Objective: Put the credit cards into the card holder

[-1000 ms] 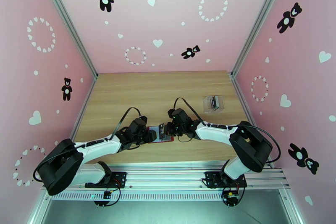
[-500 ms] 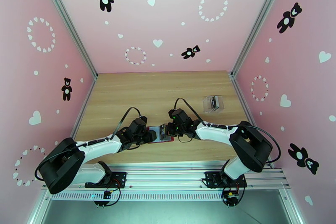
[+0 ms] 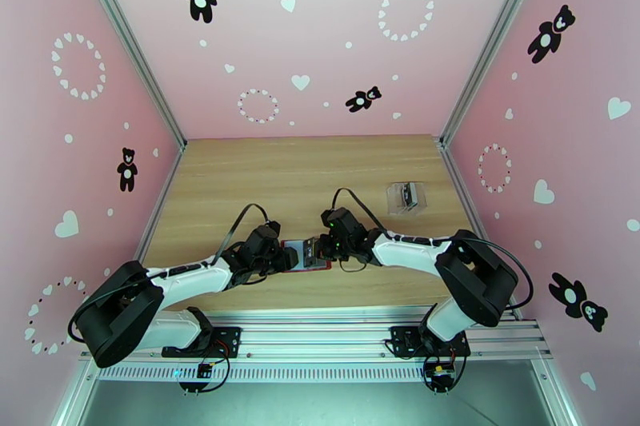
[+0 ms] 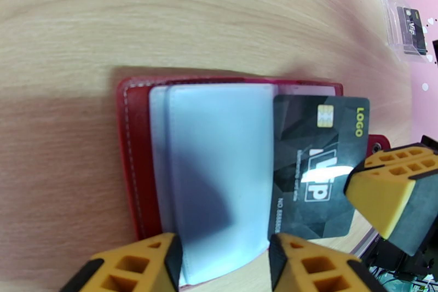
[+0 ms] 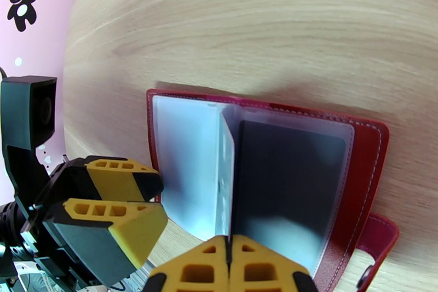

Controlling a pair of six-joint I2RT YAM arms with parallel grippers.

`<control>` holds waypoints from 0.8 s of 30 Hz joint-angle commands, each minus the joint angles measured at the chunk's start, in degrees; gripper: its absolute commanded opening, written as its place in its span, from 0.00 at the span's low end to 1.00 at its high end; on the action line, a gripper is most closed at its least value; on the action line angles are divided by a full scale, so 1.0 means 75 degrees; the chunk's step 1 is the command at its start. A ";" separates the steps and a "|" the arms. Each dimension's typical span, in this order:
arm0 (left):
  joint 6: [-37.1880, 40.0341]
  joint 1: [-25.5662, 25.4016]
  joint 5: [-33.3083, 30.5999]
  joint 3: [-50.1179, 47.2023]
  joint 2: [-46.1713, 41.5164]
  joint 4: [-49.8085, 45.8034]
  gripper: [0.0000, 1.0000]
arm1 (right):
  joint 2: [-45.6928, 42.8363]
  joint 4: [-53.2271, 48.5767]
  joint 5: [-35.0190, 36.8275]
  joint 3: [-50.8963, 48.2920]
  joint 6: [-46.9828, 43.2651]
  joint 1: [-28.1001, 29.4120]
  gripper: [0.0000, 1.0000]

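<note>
The credit card (image 4: 320, 167) is black with a gold chip, yellow LOGO and white VIP print, sitting right of centre in the left wrist view, long axis running top to bottom, its left edge meeting the pale sleeve (image 4: 219, 139) of the open red card holder (image 4: 130, 150) on the table (image 4: 164, 13). The right end effector (image 5: 227, 257) is pinched tight on the card's edge, while the left end effector (image 4: 223, 252) straddles the sleeve at bottom centre, and honestly I can't tell if it's gripping.

Clear plastic case (image 3: 405, 197) on wooden table (image 3: 240, 180), far right.
</note>
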 commanded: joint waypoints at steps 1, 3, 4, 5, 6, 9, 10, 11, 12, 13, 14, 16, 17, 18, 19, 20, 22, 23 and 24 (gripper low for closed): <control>-0.0063 0.0058 -0.0011 -0.0180 0.0124 -0.0018 0.48 | 0.0151 -0.0260 -0.0022 -0.0156 0.0103 0.0057 0.00; -0.0071 0.0058 -0.0007 -0.0180 0.0121 -0.0007 0.48 | 0.0146 -0.0331 0.0022 -0.0155 0.0128 0.0066 0.00; -0.0070 0.0058 -0.0011 -0.0191 0.0126 -0.0006 0.48 | 0.0147 -0.0337 0.0026 -0.0161 0.0143 0.0068 0.00; -0.0074 0.0063 -0.0016 -0.0204 0.0123 0.0004 0.48 | 0.0141 -0.0338 0.0027 -0.0171 0.0162 0.0080 0.00; -0.0078 0.0058 -0.0013 -0.0203 0.0125 0.0005 0.48 | 0.0134 -0.0317 0.0044 -0.0199 0.0188 0.0081 0.00; -0.0072 0.0058 -0.0003 -0.0214 0.0117 0.0005 0.48 | 0.0135 -0.0273 0.0094 -0.0236 0.0281 0.0081 0.00; -0.0070 0.0058 -0.0006 -0.0215 0.0112 0.0005 0.48 | 0.0141 -0.0251 0.0125 -0.0251 0.0312 0.0081 0.00; -0.0070 0.0058 -0.0003 -0.0215 0.0098 0.0005 0.48 | 0.0133 -0.0238 0.0144 -0.0255 0.0337 0.0081 0.00; -0.0073 0.0058 -0.0011 -0.0226 0.0086 0.0005 0.48 | 0.0148 -0.0221 0.0161 -0.0250 0.0360 0.0081 0.00; -0.0070 0.0064 -0.0016 -0.0227 0.0081 0.0005 0.48 | 0.0168 -0.0203 0.0165 -0.0261 0.0375 0.0080 0.00; -0.0072 0.0058 -0.0009 -0.0227 0.0081 0.0005 0.48 | 0.0188 -0.0171 0.0135 -0.0254 0.0388 0.0081 0.00; -0.0079 0.0058 -0.0011 -0.0227 0.0089 -0.0016 0.48 | 0.0232 -0.0101 0.0127 -0.0254 0.0422 0.0081 0.00; -0.0074 0.0058 -0.0015 -0.0237 0.0090 -0.0007 0.48 | 0.0260 -0.0080 0.0112 -0.0255 0.0424 0.0079 0.00; -0.0069 0.0052 -0.0014 -0.0238 0.0090 -0.0004 0.48 | 0.0286 -0.0062 0.0125 -0.0240 0.0425 0.0081 0.00; -0.0070 0.0057 -0.0014 -0.0238 0.0085 -0.0003 0.48 | 0.0306 -0.0034 0.0120 -0.0240 0.0425 0.0074 0.00; -0.0077 0.0058 -0.0015 -0.0238 0.0087 -0.0008 0.48 | 0.0332 -0.0027 0.0101 -0.0231 0.0425 0.0081 0.00; -0.0071 0.0065 -0.0008 -0.0232 0.0082 -0.0024 0.48 | 0.0376 -0.0005 0.0077 -0.0206 0.0425 0.0084 0.00; -0.0071 0.0057 -0.0029 -0.0227 0.0078 -0.0030 0.48 | 0.0392 0.0019 0.0074 -0.0204 0.0425 0.0081 0.00; -0.0064 0.0055 -0.0040 -0.0224 0.0068 -0.0041 0.48 | 0.0423 0.0032 0.0074 -0.0196 0.0425 0.0078 0.00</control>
